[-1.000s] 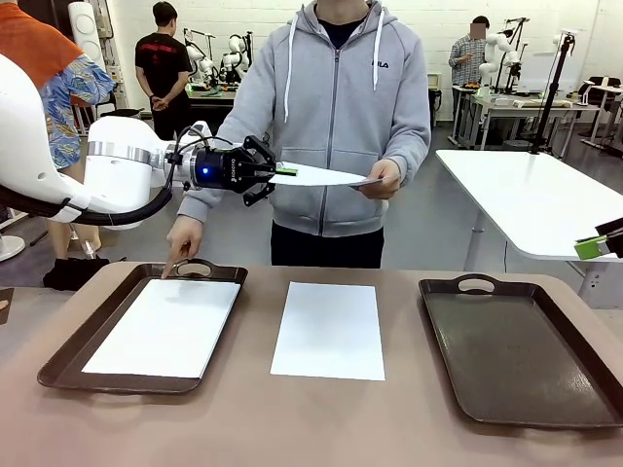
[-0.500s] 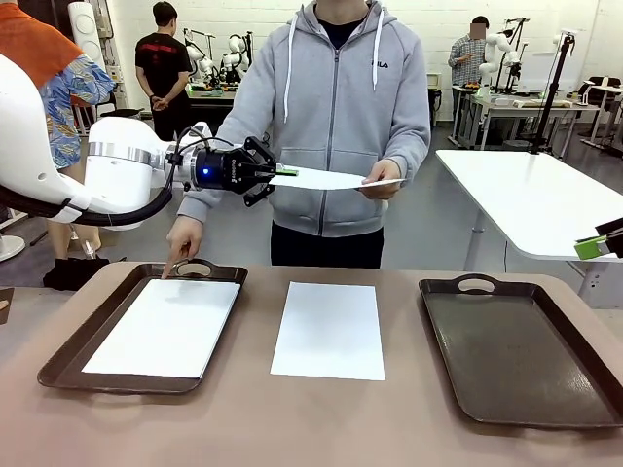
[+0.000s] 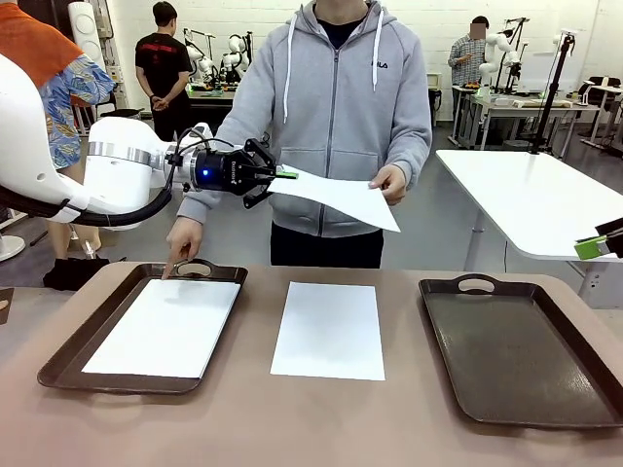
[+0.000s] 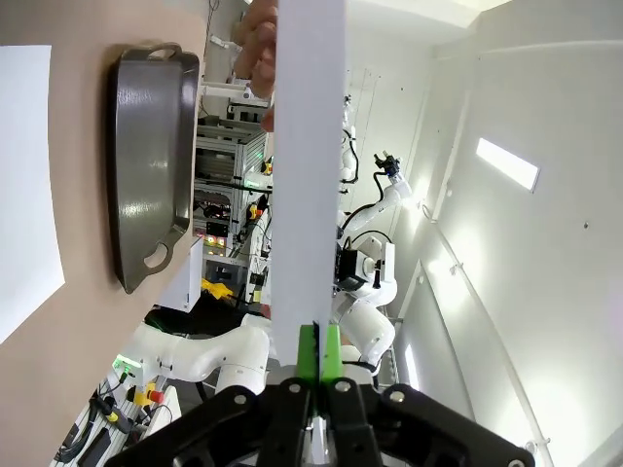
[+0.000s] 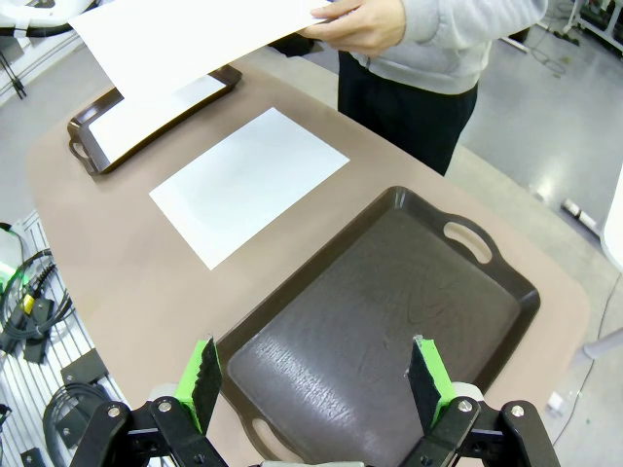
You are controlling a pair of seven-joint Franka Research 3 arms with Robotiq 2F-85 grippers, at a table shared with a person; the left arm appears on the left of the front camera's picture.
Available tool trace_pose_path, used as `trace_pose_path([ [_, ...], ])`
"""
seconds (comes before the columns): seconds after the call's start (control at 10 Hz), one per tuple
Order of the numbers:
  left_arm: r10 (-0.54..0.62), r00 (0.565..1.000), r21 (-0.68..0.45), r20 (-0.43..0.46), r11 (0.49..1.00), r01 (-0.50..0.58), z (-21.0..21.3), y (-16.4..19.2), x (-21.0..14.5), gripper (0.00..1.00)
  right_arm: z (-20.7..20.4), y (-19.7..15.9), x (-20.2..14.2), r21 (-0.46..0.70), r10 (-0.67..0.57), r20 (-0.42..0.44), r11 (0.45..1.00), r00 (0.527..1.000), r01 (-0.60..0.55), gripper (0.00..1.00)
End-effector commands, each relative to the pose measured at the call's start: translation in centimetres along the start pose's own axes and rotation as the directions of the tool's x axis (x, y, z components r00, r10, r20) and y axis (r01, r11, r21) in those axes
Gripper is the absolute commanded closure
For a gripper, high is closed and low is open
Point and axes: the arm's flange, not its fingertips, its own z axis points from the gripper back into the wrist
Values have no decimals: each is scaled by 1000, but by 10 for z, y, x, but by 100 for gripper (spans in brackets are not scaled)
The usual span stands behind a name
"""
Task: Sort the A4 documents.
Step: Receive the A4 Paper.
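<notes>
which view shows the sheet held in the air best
Front view: the held sheet spans whole between the left gripper and the person's hand. Left wrist view sees it nearly edge-on; right wrist view crops its top.

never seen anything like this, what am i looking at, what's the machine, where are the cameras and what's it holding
These are two white robot arms at a table, with a person standing across from them. The wide picture is taken from between the arms, looking over the table. The other two pictures come from a camera on each arm's wrist, looking along its fingers.

The left end effector is shut on one edge of a white paper sheet, up in the air. The person's hand holds the opposite edge. The person's other hand points at the left tray, which has a second sheet in it. A third sheet lies on the table between the trays. The right tray is empty, and the right end effector, open, looks down on it.
</notes>
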Motion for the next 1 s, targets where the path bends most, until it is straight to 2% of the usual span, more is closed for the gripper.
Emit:
trace_pose_path([
  [0.0,2,1000,-13,7,1000,-2,0,-1,1,100,-3,-1,-1,23,2,12,1000,1000,-3,0],
  [0.9,2,1000,-13,7,1000,-2,0,-1,1,100,-3,-1,-1,23,2,12,1000,1000,-3,0],
])
